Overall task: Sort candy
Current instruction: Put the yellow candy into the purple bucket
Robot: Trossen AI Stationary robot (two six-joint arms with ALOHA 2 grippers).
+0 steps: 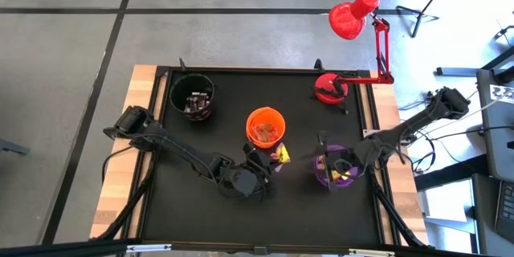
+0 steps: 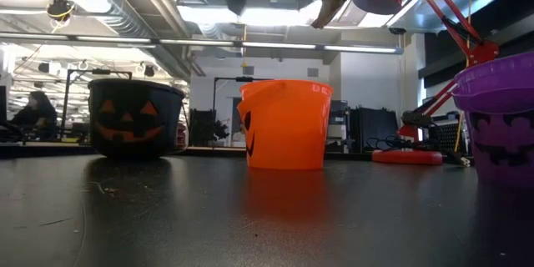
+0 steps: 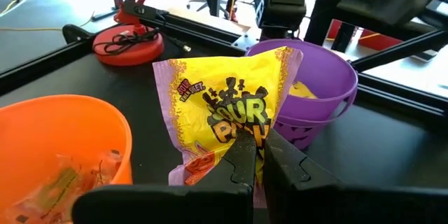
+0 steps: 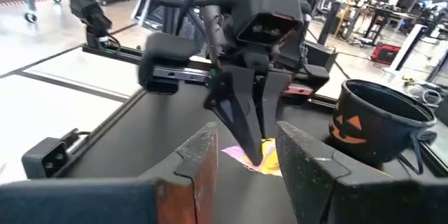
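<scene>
Closest to the front edge of the black table (image 1: 201, 201), the left gripper (image 1: 277, 159) is pinched tight on a bright yellow candy packet with pink edges (image 3: 224, 115), holding it in the air between the orange plastic pumpkin bucket (image 1: 265, 126) and the purple plastic bucket (image 1: 337, 166). In the left wrist view the two dark fingers (image 3: 245, 155) meet on the packet's lower edge, and the wrapper stands upright above them. More wrapped sweets (image 3: 63, 182) lie inside the orange bucket, and a yellow piece (image 3: 308, 91) rests in the purple one. To the right, the right gripper (image 1: 341, 165) hangs over the purple bucket with its fingers (image 4: 199, 157) apart and nothing between them. Farther back on the left stands the black jack-o'-lantern bucket (image 1: 193, 96) with dark sweets (image 1: 197, 103) in it. At the far right corner sits a red desk lamp (image 1: 353, 16).
</scene>
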